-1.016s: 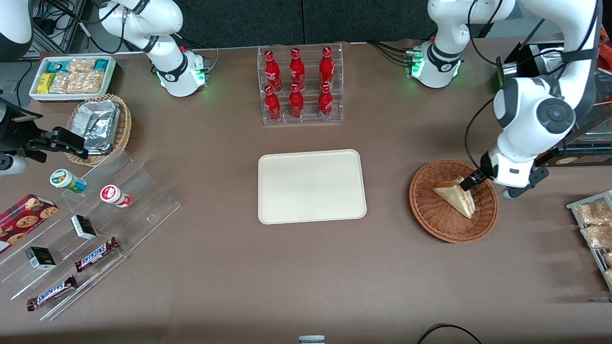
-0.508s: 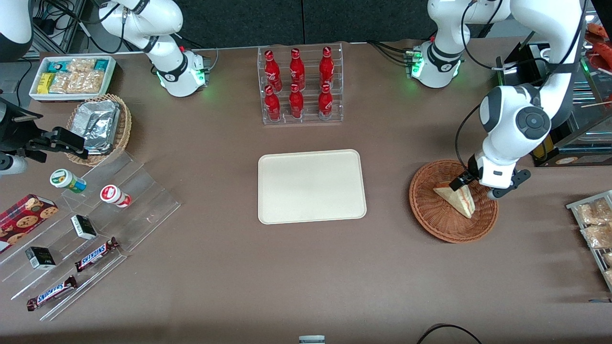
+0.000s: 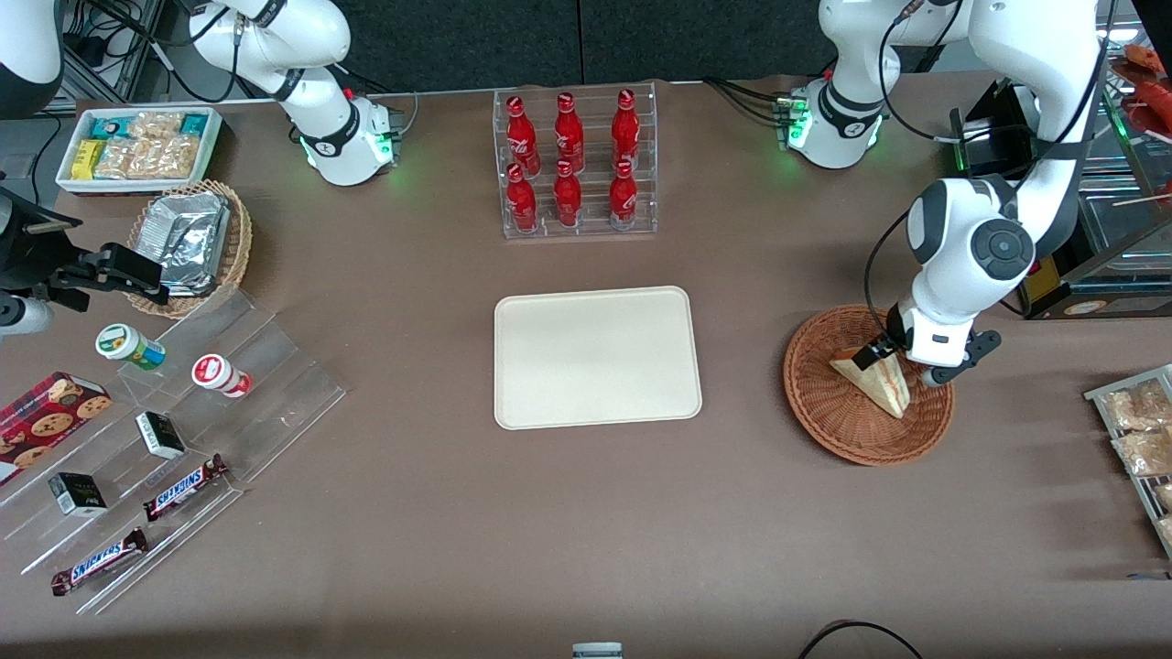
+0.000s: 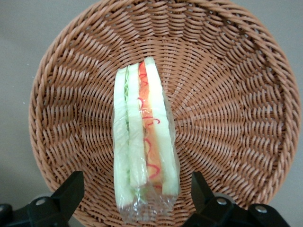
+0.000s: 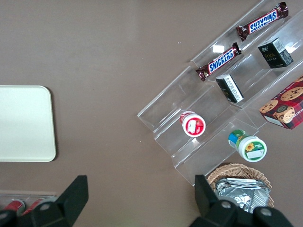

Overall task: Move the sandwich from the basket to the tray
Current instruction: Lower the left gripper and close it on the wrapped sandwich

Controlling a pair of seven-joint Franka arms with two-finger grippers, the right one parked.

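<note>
Your pincer (image 3: 886, 359) hangs low over the basket (image 3: 829, 403), right above the wide end of the sandwich (image 3: 879, 383). In the wrist view its two fingers (image 4: 71, 194) stand spread wide, one on each side of the sandwich (image 4: 142, 146), with clear wicker showing between each fingertip and the bread; it has hold of nothing. The sandwich lies under the pincer on the floor of the basket (image 4: 227, 94), cut edge up, wrapped in clear film, its red and pale layers running lengthwise between the fingers. The tray (image 3: 597, 357) sits flat on the surface (image 3: 586, 513), well apart from your pincer, toward the parked arm's end, with bare surface between tray and basket.
</note>
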